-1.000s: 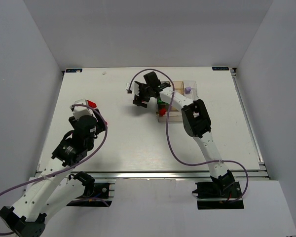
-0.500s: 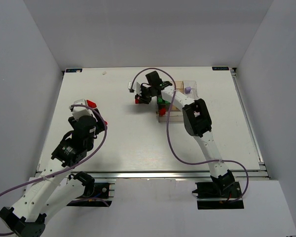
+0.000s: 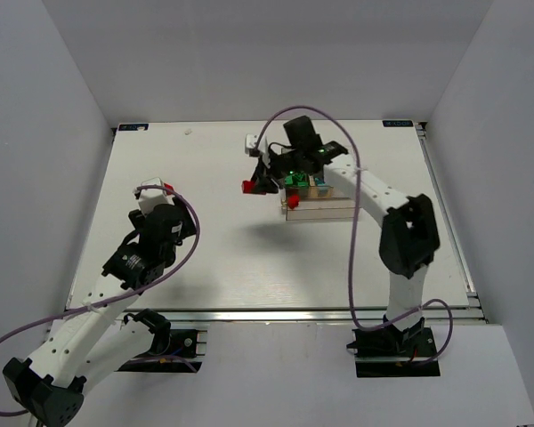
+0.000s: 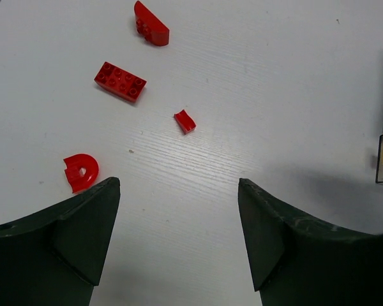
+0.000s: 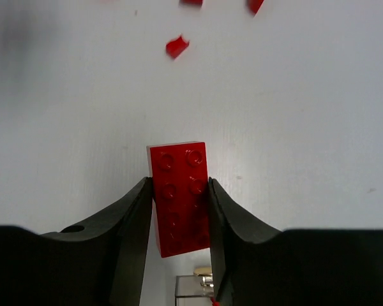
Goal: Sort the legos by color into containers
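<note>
The right gripper (image 5: 179, 191) is closed tight on a red brick (image 5: 177, 167), held up over the worktop (image 3: 205, 240).

The brick sits longways between the two fingers, bumps facing the wrist camera. The right arm goes up from its base, bends at the elbow and reaches left, over the tray (image 3: 325, 212), so the brick hangs just left of it. The left gripper (image 4: 177, 191) is wide open and holds nothing. It points down at four loose red legos (image 4: 120, 81) on the worktop's left side.
</note>
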You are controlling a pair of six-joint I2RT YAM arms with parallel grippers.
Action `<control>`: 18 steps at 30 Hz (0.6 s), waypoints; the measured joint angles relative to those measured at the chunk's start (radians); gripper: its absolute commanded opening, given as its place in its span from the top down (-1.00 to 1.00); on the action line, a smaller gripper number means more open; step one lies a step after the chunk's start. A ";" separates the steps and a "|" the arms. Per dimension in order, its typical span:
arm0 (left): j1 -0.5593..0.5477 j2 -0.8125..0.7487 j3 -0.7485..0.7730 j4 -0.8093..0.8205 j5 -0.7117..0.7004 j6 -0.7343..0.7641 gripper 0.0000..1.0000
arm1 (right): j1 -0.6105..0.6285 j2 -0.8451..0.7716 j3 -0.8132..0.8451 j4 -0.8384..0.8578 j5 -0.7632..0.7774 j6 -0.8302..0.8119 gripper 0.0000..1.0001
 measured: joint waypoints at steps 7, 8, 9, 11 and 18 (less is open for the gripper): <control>0.000 0.004 0.000 -0.013 -0.004 -0.010 -0.76 | -0.065 -0.285 -0.219 0.055 0.111 -0.002 0.91; 0.000 0.005 0.000 -0.014 -0.003 -0.012 -0.76 | -0.084 -0.300 -0.262 0.060 0.137 -0.014 0.89; 0.000 0.006 0.000 -0.014 -0.002 -0.013 -0.77 | -0.106 -0.307 -0.299 0.062 0.161 -0.027 0.86; 0.000 0.013 0.000 -0.014 0.001 -0.014 -0.77 | -0.147 -0.307 -0.372 0.063 0.210 -0.058 0.86; 0.000 0.074 0.000 -0.016 0.017 -0.014 -0.78 | -0.241 -0.269 -0.447 0.046 0.309 -0.161 0.74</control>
